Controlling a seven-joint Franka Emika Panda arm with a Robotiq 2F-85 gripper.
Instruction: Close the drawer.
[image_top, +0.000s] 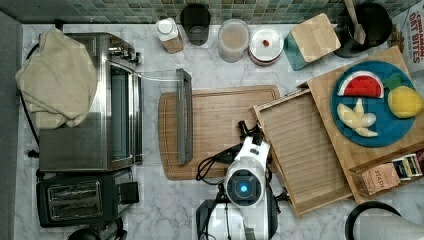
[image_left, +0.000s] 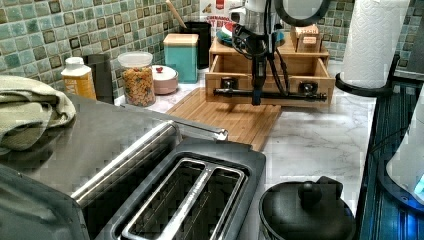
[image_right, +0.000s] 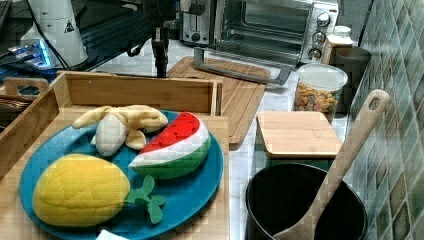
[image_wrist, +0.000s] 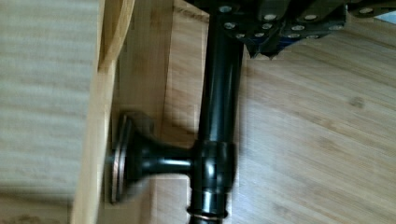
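1. Find the cutting board (image_top: 220, 115) flat on the marble counter (image_top: 170, 210) and use it as the reference for every position below.
2. Find the drawer (image_top: 305, 150) at the cutting board's right edge in the top view, drawn well out of the wooden box (image_top: 325, 92) with its ribbed bottom exposed.
3. Note the drawer front (image_left: 270, 82) above the board's far end in the left view, overlapping that end from above.
4. Find the black bar handle (image_left: 235, 92) across the drawer front, raised over the cutting board's surface.
5. See in the wrist view the handle (image_wrist: 219, 93) joined to the front panel by a round post (image_wrist: 140, 158), with the board's wood grain beneath.
6. Find the gripper (image_left: 257, 100) pointing straight down over the cutting board's drawer-side end, level with the handle bar and crossing it in the left view.
7. Find the gripper (image_top: 250, 131) in the top view just off the drawer front, over the board's right part.
8. Find it also in the right view (image_right: 160, 70), beyond the drawer front.
9. Record the pincer state as almost shut.
10. Note the toaster oven (image_top: 100, 100) off the cutting board's left side in the top view, with its open door's handle (image_top: 184, 117) over the board.
11. Note the blue plate (image_top: 387, 127) on the box top, beyond the drawer from the cutting board.
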